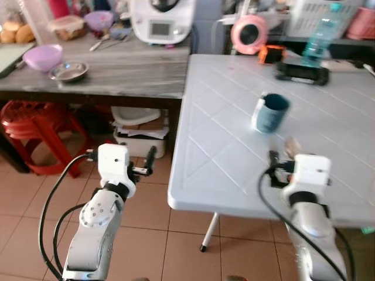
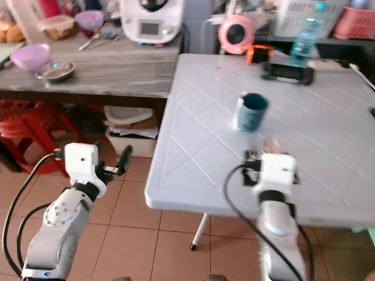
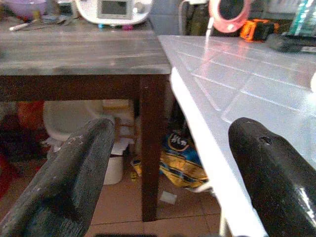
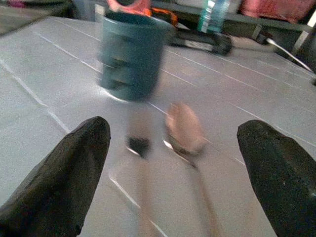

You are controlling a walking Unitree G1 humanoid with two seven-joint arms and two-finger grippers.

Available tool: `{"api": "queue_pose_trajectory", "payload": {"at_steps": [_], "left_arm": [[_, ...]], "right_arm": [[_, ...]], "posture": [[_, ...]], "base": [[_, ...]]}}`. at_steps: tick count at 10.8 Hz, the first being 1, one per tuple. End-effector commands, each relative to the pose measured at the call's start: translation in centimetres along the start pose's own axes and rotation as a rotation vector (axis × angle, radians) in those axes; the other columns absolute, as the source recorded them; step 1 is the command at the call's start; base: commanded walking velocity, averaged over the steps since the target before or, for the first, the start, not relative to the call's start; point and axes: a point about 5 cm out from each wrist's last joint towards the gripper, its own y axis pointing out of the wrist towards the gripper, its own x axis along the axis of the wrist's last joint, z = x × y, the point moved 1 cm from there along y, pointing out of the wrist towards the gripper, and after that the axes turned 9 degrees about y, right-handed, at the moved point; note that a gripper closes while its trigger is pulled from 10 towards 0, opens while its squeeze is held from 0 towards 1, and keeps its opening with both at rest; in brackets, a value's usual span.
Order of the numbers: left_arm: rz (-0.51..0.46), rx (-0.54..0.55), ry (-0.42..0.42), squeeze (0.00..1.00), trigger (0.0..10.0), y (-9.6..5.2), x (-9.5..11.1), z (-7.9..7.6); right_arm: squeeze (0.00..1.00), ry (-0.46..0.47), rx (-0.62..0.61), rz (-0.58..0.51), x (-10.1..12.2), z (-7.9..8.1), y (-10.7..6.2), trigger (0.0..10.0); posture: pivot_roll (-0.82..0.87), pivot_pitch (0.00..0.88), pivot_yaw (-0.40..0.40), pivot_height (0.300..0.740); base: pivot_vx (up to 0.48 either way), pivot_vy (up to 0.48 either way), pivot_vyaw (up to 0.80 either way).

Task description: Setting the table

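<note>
A teal mug [image 1: 270, 113] stands upright near the middle of the white plastic table [image 1: 222, 146]. Just in front of it lies a metal spoon [image 4: 183, 129] beside another thin utensil [image 4: 139, 145], both blurred. My right gripper [image 4: 173, 143] hovers low over the table's front part, open, with the two utensils lying between its fingers and the mug beyond them. My left gripper [image 1: 140, 159] is open and holds nothing. It hangs over the tiled floor just left of the white table's edge [image 3: 197, 128].
A grey-topped wooden table [image 1: 117, 76] stands at the left with a purple bowl [image 1: 43, 57], a steel dish [image 1: 68, 72] and a white appliance [image 1: 162, 20]. Under it are a red stool [image 1: 35, 126] and a white box [image 1: 139, 137]. A water bottle [image 1: 319, 35] and a black device [image 1: 302, 71] sit at the white table's far side.
</note>
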Motion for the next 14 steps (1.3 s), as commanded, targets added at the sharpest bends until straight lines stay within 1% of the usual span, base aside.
{"api": "queue_pose_trajectory", "payload": {"at_steps": [1,2,3,5,6,7,8,9,10,11,12,14], "left_arm": [[0.007,-0.018,0.01,0.0,10.0,-0.3,0.1,0.1],[0.021,-0.033,0.013,0.0,10.0,-0.5,0.0,0.1],[0.027,-0.038,0.018,0.0,10.0,-0.5,0.0,0.1],[0.04,-0.091,0.037,0.0,10.0,-0.8,0.2,-0.1],[0.046,-0.091,0.04,0.0,10.0,-1.0,0.2,0.1],[0.05,-0.092,0.043,0.0,10.0,-1.1,0.2,0.2],[0.057,-0.097,0.049,0.0,10.0,-1.2,0.2,0.3],[0.062,-0.1,0.053,0.0,10.0,-1.2,0.3,0.3],[0.064,-0.1,0.054,0.0,10.0,-1.2,0.3,0.3],[0.069,-0.098,0.057,0.0,10.0,-1.1,0.3,0.3],[0.073,-0.096,0.057,0.0,10.0,-1.1,0.3,0.3],[0.076,-0.094,0.056,0.0,10.0,-1.0,0.3,0.3]], "right_arm": [[0.0,0.003,-0.035,0.008,0.0,-0.4,-0.1,10.0],[0.0,0.027,-0.085,0.045,-0.6,-1.2,-0.4,10.0],[0.0,0.033,-0.096,0.046,-0.6,-1.4,-0.3,10.0],[0.0,0.034,-0.105,0.021,0.6,-2.0,0.7,10.0],[0.0,0.029,-0.091,0.008,1.3,-2.1,1.2,10.0],[0.0,0.028,-0.081,-0.002,1.7,-2.0,1.4,10.0],[0.0,0.031,-0.045,0.004,2.1,-1.5,1.9,10.0],[0.0,0.024,0.008,0.037,2.0,-0.8,2.1,10.0],[0.0,0.025,0.03,0.059,1.8,-0.5,2.1,10.0],[0.0,0.032,0.088,0.093,1.6,0.1,2.2,10.0],[0.0,0.033,0.13,0.128,1.3,0.3,2.2,10.0],[0.0,0.025,0.171,0.158,1.2,0.2,2.2,10.0]], "posture": [[-0.03,0.0,0.04,0.74],[-0.03,0.009,0.046,0.74],[-0.03,0.014,0.048,0.74],[-0.03,0.048,0.063,0.74],[-0.02,0.057,0.068,0.74],[-0.02,0.061,0.07,0.74],[-0.02,0.065,0.072,0.74],[-0.02,0.067,0.074,0.74],[-0.02,0.067,0.074,0.74],[-0.02,0.068,0.073,0.74],[-0.02,0.067,0.073,0.74],[-0.02,0.066,0.071,0.74]], "base": [[0.0,0.0,0.0],[0.0,0.0,0.0],[0.0,0.0,0.0],[0.0,0.0,0.0],[0.0,0.0,0.0],[0.0,0.0,0.0],[0.0,0.0,0.0],[0.0,0.0,0.0],[0.0,0.0,0.0],[0.0,0.0,0.0],[0.0,0.0,0.0],[0.0,0.0,0.0]]}}
